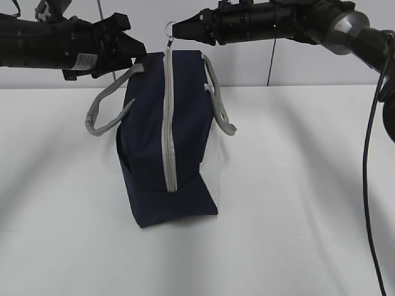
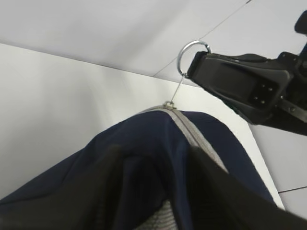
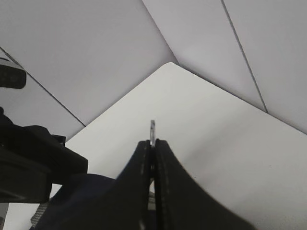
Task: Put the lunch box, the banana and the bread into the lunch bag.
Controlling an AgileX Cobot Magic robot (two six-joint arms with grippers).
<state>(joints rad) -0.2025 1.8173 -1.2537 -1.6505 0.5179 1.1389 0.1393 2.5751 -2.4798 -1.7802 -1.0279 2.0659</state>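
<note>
The navy lunch bag [image 1: 148, 142] stands on the white table, its grey zipper [image 1: 168, 123] closed along the face towards me. My right gripper [image 1: 179, 29] is shut on the metal ring of the zipper pull [image 1: 171, 28] above the bag's top end; the ring also shows in the right wrist view [image 3: 152, 127] and the left wrist view [image 2: 192, 48]. My left gripper [image 1: 139, 58] is at the bag's top left corner, not yet closed on a fold of its navy fabric [image 2: 144, 143]. The lunch box, the banana and the bread are out of view.
Grey webbing handles hang on the bag's left [image 1: 102, 114] and right [image 1: 221, 105]. A white side panel [image 1: 219, 166] shows at the bag's right. A black cable [image 1: 368, 185] hangs at the far right. The table [image 1: 296, 216] ends at a wall behind.
</note>
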